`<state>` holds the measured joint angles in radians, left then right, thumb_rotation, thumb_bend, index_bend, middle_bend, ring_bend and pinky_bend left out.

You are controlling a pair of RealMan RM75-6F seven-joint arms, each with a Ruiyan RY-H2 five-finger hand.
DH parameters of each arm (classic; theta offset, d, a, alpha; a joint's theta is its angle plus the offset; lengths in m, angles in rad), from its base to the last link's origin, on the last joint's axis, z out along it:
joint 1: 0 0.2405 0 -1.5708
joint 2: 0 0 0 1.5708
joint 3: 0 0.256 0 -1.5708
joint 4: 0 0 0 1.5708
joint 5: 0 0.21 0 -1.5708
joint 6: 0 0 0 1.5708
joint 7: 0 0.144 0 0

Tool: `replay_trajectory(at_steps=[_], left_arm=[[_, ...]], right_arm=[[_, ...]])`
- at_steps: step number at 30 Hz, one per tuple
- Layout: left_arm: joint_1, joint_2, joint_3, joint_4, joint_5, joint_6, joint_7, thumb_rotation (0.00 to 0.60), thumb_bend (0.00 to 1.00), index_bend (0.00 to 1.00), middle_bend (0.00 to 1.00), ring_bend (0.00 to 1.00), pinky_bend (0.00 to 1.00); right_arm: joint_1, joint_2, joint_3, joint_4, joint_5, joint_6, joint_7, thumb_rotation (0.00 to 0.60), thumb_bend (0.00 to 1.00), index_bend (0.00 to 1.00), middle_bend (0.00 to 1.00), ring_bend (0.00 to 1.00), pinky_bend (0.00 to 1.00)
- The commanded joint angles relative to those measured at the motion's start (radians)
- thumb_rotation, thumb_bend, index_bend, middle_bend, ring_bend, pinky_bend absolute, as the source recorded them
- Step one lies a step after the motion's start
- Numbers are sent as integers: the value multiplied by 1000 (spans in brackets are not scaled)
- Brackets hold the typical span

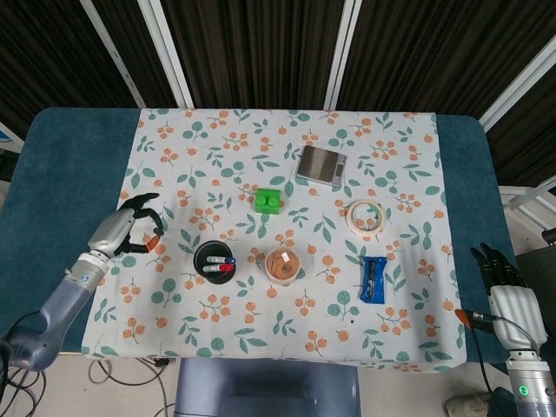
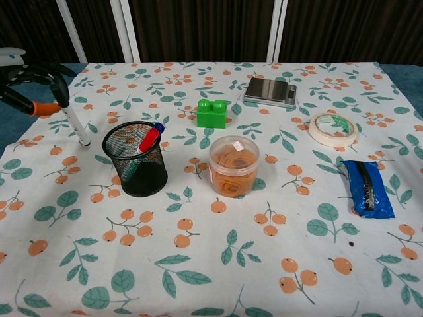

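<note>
While unlabelled, white pen (image 2: 76, 125) in left hand (image 1: 126, 231).

Bright, even overhead light; soft shadows, sharp focus.

White pen (image 2: 76, 124), tilted, tip down

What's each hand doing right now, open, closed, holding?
Left hand: fingers closed on a white pen, tip down by the mesh cup.
Right hand: open, holding nothing, off the table edge.
</note>
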<state>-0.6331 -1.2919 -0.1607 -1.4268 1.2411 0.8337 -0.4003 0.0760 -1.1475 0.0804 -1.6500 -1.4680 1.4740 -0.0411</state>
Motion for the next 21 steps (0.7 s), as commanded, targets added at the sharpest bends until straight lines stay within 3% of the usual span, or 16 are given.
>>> replay_trajectory(at_steps=[1,11,18,21], left_arm=[[-37,-15,-26,2,-62,-45,54,600,387,546,74,0,0],[-96,-45,-46,-19,-245,-129,171,600,386,498,60,0,0],[-138,-94,-42,-25,-358,-89,325,600,379,449,51,0,0],[-166,-118,-57,-33,-435,-53,402,600,309,373,37,0,0]], right_arm=[[1,0,0,0,-1,-1,-1,600,115,60,0,42,167],[1,1,0,1,-3,1,1,600,117,60,0,42,167],[0,1,-2,2,-5,2,3,600,116,60,0,42,167],[0,1,-3,2,-7,2,2,600,116,60,0,42,167]])
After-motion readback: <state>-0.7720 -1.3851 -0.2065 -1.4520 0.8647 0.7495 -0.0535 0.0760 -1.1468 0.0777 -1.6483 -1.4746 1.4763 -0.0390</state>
